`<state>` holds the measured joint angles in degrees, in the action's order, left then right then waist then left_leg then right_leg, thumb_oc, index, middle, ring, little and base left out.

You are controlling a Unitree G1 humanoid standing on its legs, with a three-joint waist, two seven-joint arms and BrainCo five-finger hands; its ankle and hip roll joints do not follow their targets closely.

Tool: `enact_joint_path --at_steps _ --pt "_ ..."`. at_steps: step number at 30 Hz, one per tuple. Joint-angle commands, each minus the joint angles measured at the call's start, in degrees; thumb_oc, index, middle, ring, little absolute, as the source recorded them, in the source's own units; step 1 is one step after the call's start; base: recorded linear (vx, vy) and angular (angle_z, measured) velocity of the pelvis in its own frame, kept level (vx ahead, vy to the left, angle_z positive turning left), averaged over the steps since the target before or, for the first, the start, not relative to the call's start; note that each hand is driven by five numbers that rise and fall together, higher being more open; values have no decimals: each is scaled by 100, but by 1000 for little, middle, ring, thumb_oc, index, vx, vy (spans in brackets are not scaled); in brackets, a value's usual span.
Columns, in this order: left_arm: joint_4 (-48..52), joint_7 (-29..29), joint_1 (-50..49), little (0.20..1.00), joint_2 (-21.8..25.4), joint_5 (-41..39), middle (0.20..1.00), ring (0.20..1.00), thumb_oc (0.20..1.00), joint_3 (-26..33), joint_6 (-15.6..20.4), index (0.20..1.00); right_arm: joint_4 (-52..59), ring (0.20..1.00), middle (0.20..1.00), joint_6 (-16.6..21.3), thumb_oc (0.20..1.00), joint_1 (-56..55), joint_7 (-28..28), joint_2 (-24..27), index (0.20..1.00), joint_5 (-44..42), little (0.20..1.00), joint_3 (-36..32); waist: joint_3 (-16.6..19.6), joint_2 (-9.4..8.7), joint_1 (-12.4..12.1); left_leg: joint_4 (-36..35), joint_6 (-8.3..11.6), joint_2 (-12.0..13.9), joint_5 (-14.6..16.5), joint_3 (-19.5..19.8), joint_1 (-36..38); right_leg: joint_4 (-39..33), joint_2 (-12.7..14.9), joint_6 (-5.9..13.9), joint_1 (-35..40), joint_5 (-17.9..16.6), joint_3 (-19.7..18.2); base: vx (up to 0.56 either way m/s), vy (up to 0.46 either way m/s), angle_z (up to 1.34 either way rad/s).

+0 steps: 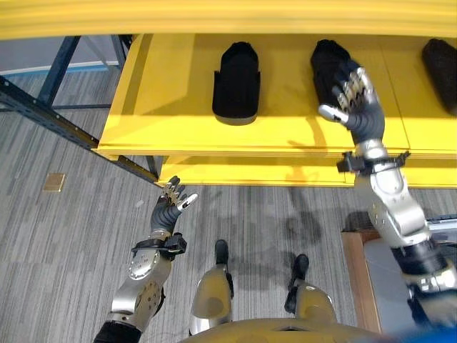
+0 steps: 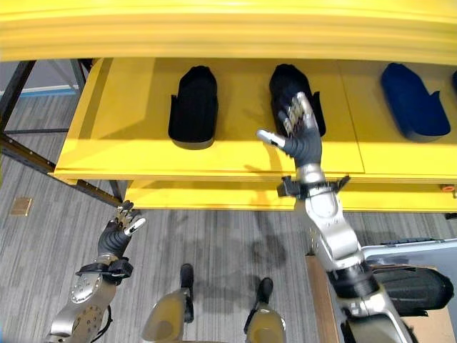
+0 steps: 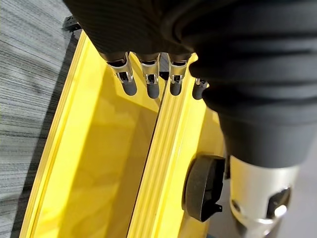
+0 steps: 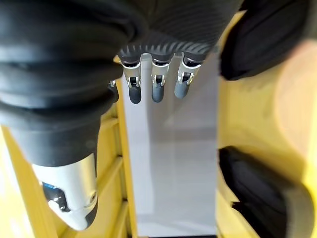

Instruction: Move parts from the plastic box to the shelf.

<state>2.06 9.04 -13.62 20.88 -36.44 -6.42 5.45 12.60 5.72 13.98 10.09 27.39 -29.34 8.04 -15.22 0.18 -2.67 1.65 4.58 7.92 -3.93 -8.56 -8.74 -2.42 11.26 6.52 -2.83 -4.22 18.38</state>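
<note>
Up at the bright yellow metal shelf point(image 2: 143, 136), the right hand point(image 2: 300, 132) hangs with its fingers point(image 2: 294, 114) straight and spread, holding nothing, just in front of a black moulded plastic part point(image 2: 287, 82) that already lies on the shelf board. Another black part point(image 2: 193, 107) of the same shape lies to its left, well apart, and a dark blue moulded part point(image 2: 413, 100) lies off to the right. Low over the grey striped floor point(image 1: 64, 236), the left hand point(image 1: 170, 204) is idle, its fingers loosely open and empty. More dark parts point(image 2: 410, 286) lie by the robot's right side, though the box holding them is hard to make out. As I judge it, the risk now is the spread fingers catching the placed part as the hand pulls away, dragging it toward the shelf lip.
</note>
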Motion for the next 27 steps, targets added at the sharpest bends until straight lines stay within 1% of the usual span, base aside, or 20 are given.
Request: enact_joint_path --at_steps 1,2,3,6,7,9,11,15,23,26,27 --pt "329 -152 -79 1000 151 277 1000 1000 1000 65 136 1000 259 1000 1000 331 1000 302 -278 40 1000 273 1000 -293 362 -61 -56 -200 171 223 -180 257 -11 412 208 305 -46 404 241 46 -8 -4" --pt "329 -152 -79 1000 152 277 1000 1000 1000 64 136 1000 259 1000 1000 330 1000 301 -278 40 1000 273 1000 -293 365 -61 -56 -200 171 223 -180 257 -13 412 208 305 -48 403 241 73 -6 -5" --pt "304 -225 -347 1000 0 433 1000 1000 1000 303 117 1000 456 1000 1000 311 1000 -515 -527 -121 1000 259 1000 -541 530 -29 58 -393 199 266 -221 180 224 283 164 325 118 396 212 102 -16 0" --pt "312 -288 -519 1000 -103 527 1000 1000 1000 418 95 1000 489 1000 1000 251 1000 -1132 -750 -281 1000 99 1000 -606 658 -1 127 -557 234 298 -261 101 434 132 113 337 274 376 188 76 -18 -12" --pt "304 -326 -567 1000 -127 552 1000 1000 1000 459 93 1000 569 1000 1000 196 1000 -1258 -803 -216 1000 217 1000 -672 708 7 147 -588 242 318 -285 83 435 86 99 337 267 348 181 15 -15 -12" --pt "323 -410 -662 1000 -180 604 1000 1000 1000 513 81 1000 557 1000 1000 158 1000 -1582 -961 -310 1000 12 1000 -683 775 21 193 -623 265 364 -302 53 483 -6 61 333 305 330 152 11 -20 -5" --pt "321 -425 -708 1000 -187 660 1000 1000 1000 546 89 1000 559 1000 1000 141 1000 -1691 -1001 -310 1000 23 1000 -717 809 27 210 -642 279 382 -306 28 510 -44 34 331 330 328 132 14 -19 -6" --pt "314 -482 -888 1000 -341 738 1000 1000 1000 728 119 1000 466 1000 1000 59 1000 -2173 -1069 -419 1000 81 1000 -908 922 64 317 -665 317 496 -316 -68 674 -80 -68 294 412 380 -3 17 -24 -16" --pt "345 -549 -978 1000 -441 871 1000 1000 1000 844 93 1000 422 1000 1000 -40 1000 -2632 -1196 -535 1000 -85 1000 -1009 965 104 420 -665 354 592 -325 -130 818 -75 -138 254 517 461 -82 9 -16 -4" --pt "344 -548 -1017 1000 -462 937 1000 1000 1000 885 84 1000 369 1000 1000 -86 1000 -2782 -1212 -584 1000 -133 1000 -1044 955 153 459 -665 364 608 -339 -148 860 -26 -146 232 522 510 -121 -5 -9 -3" --pt "323 -545 -1021 1000 -477 971 1000 1000 1000 915 89 1000 324 1000 1000 -103 1000 -2875 -1221 -615 1000 -101 1000 -1076 930 204 496 -665 365 605 -350 -162 882 23 -147 215 498 542 -149 -23 -25 -8"
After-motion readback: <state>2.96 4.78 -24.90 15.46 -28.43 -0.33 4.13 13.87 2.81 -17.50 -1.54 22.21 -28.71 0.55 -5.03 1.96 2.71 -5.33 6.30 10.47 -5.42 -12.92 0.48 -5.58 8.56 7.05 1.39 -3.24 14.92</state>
